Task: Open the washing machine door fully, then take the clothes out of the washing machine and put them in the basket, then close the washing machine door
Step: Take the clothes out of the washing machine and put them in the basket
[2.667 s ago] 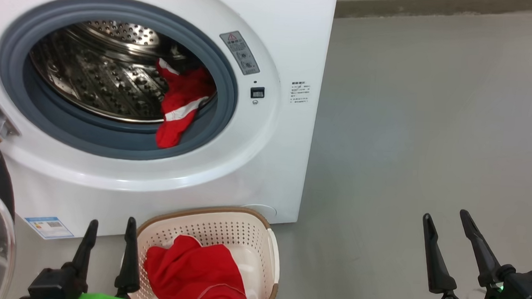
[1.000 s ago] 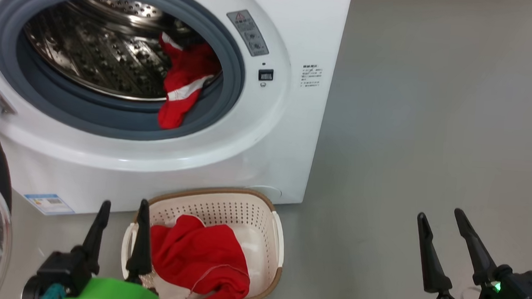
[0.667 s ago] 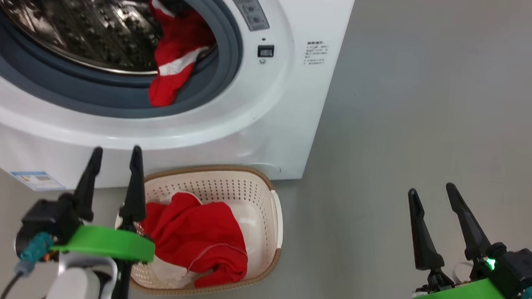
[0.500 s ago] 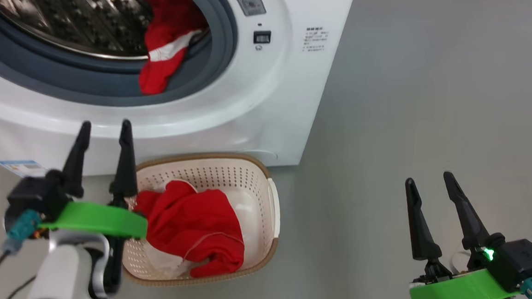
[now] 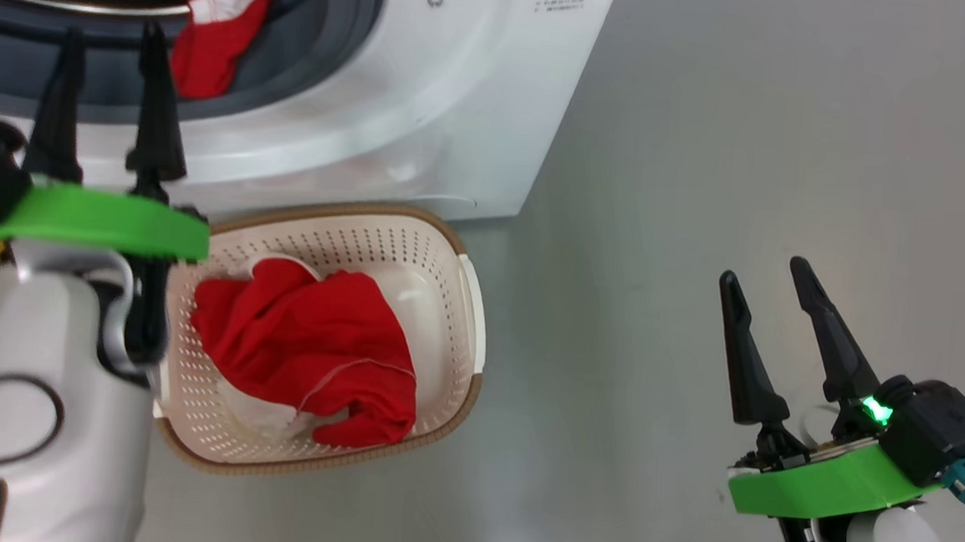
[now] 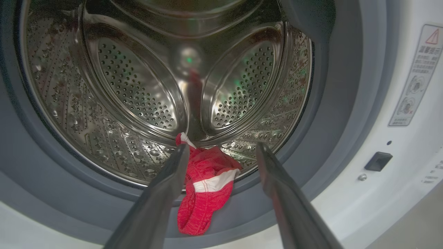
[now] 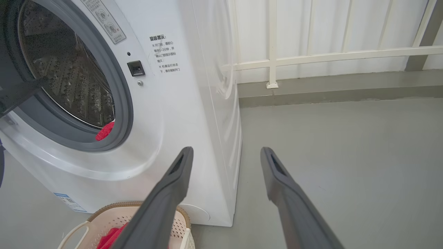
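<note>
- The left gripper [image 5: 112,30] is at the upper left of the head view, in front of the lower edge of the washing machine [image 5: 424,133] opening, with its jaws spread wide and holding nothing.
- In the left wrist view, a red garment with a white stripe [image 6: 204,193] hangs over the lip of the steel drum [image 6: 138,86] onto the grey gasket [image 6: 328,121]. It shows between the two jaws, and I cannot tell whether they touch it.
- The basket [image 5: 442,243] stands on the floor [image 5: 752,111] at the lower centre-left, its far rim close to the machine's base. A second red garment [image 5: 303,335] lies in it.
- The right gripper [image 5: 765,270] is at the lower right, jaws spread and holding nothing, well apart from the basket.
- In the right wrist view, open floor runs past the machine's right edge to a white railing [image 7: 311,55] at the top.
</note>
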Tool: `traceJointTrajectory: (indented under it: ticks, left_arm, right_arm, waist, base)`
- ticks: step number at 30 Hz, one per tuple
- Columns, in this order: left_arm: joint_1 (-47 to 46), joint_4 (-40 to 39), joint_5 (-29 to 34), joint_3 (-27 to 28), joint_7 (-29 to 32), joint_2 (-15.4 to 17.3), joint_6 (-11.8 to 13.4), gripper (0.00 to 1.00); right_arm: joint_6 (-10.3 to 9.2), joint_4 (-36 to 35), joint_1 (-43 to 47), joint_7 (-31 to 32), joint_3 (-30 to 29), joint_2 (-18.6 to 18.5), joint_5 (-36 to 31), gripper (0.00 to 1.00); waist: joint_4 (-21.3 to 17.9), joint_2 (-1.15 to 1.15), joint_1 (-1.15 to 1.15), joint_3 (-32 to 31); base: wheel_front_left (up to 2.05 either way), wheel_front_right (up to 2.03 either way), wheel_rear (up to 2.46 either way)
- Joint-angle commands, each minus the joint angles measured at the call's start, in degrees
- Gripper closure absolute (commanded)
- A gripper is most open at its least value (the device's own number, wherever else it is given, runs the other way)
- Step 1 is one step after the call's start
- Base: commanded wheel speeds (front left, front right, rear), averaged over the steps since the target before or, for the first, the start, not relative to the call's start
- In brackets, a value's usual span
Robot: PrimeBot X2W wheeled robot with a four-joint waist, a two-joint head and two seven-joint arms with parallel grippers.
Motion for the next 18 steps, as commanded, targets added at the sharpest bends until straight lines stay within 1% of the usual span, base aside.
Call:
traceJointTrajectory:
  ticks: [1,4,9,13,18]
  left_arm:
    - [-2.8,0.2,-0.3,1.4,0.1,2.5,-0.5,0.00]
    - [-7.5,3.3,-2.4,1.9,0.5,2.4,-1.3,0.00]
    - [-13.3,7.6,-3.4,1.8,1.3,3.3,-2.0,0.00]
    - [-18.6,13.2,-3.7,0.7,5.4,4.5,-2.3,0.00]
    - [-23.8,19.6,-3.2,-0.3,10.0,6.4,-1.8,0.00]
  right_arm:
    - [0.28,-1.5,-1.3,-0.4,1.5,-0.5,0.2,0.00]
    - [0.28,-1.5,-2.6,-0.4,1.8,-0.5,0.2,0.00]
    - [0.28,-1.5,-4.2,-0.4,2.3,-0.5,0.4,0.00]
    - [0.28,-1.3,-5.3,-0.4,2.9,-0.5,0.6,0.00]
    - [0.28,-0.9,-5.9,-0.4,3.5,-0.5,1.5,0.00]
  waist:
    - [-1.3,0.00,0.00,3.4]
    - [-1.8,0.00,0.00,5.2]
    - [-2.5,0.00,0.00,7.2]
    - [-3.1,0.00,0.00,8.5]
    - [-4.1,0.00,0.00,9.0]
  base:
    - [0.00,0.00,0.00]
    - [0.00,0.00,0.00]
    - [0.00,0.00,0.00]
    - [0.00,0.00,0.00]
    - [0.00,0.00,0.00]
